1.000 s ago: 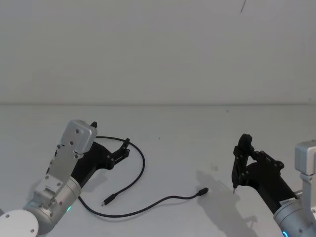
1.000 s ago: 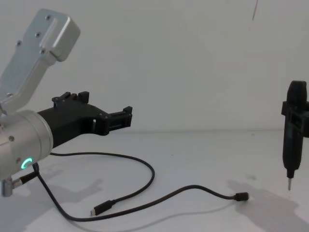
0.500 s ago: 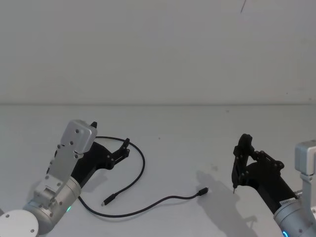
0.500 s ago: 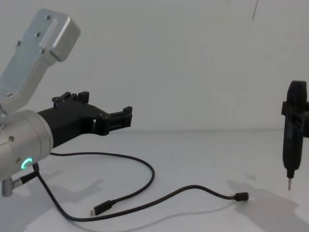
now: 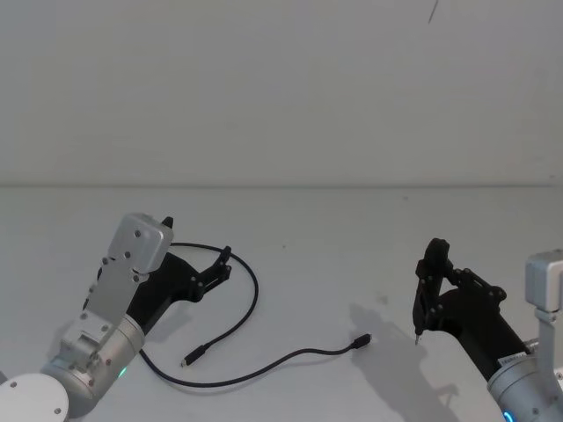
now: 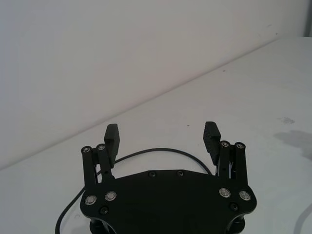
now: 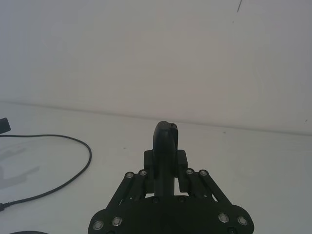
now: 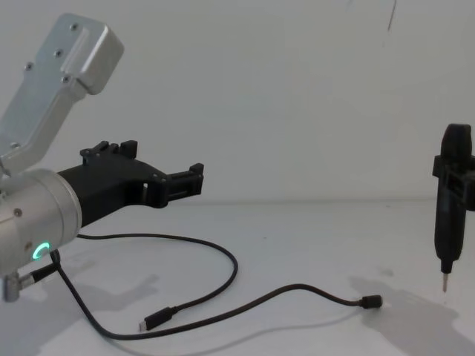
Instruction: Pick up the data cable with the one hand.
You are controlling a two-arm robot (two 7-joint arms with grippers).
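While open, left pincer [image 6: 162,132] over one cable [image 5: 257,288]; right pincer [image 7: 165,170] round one tool [image 8: 447,230].

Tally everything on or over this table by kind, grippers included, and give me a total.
Cables: 1, the data cable, lying loose on the surface
Grippers: 2, the left gripper open, the right gripper shut
Tools: 1, the pen-like tool, held in the right gripper
Total: 4

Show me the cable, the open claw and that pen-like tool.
data cable [image 8: 371,302]: chest view, its plug nearest the tool.
left gripper [image 6: 162,130]: left wrist view, midway between its open fingertips.
pen-like tool [image 8: 451,208]: chest view, its black body.
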